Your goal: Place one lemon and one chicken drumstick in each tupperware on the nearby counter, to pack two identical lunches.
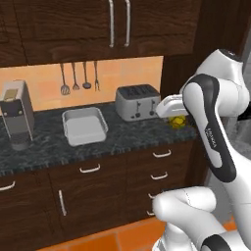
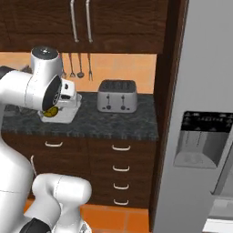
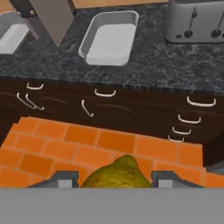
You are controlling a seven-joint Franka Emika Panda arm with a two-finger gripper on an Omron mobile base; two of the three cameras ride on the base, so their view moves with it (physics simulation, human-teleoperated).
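My gripper (image 3: 117, 177) is shut on a yellow-green lemon (image 3: 118, 173), held in the air in front of the counter (image 3: 153, 65), over the orange floor. From the left base the lemon (image 1: 177, 121) hangs under my hand (image 1: 171, 105), right of the toaster. From the right base the lemon (image 2: 51, 111) shows below my wrist. One light-grey tupperware (image 3: 110, 38) sits empty on the counter between the coffee machine and the toaster, also seen as the tupperware (image 1: 84, 126). A second tupperware (image 3: 11, 37) peeks out at the left edge, partly behind the coffee machine.
A silver four-slot toaster (image 1: 138, 102) stands right of the tray, and a grey coffee machine (image 1: 17, 115) stands to its left. Utensils (image 1: 78, 78) hang on the back wall. Drawers with silver handles (image 3: 105, 92) run below the counter. A grey fridge (image 2: 205, 118) is at the right.
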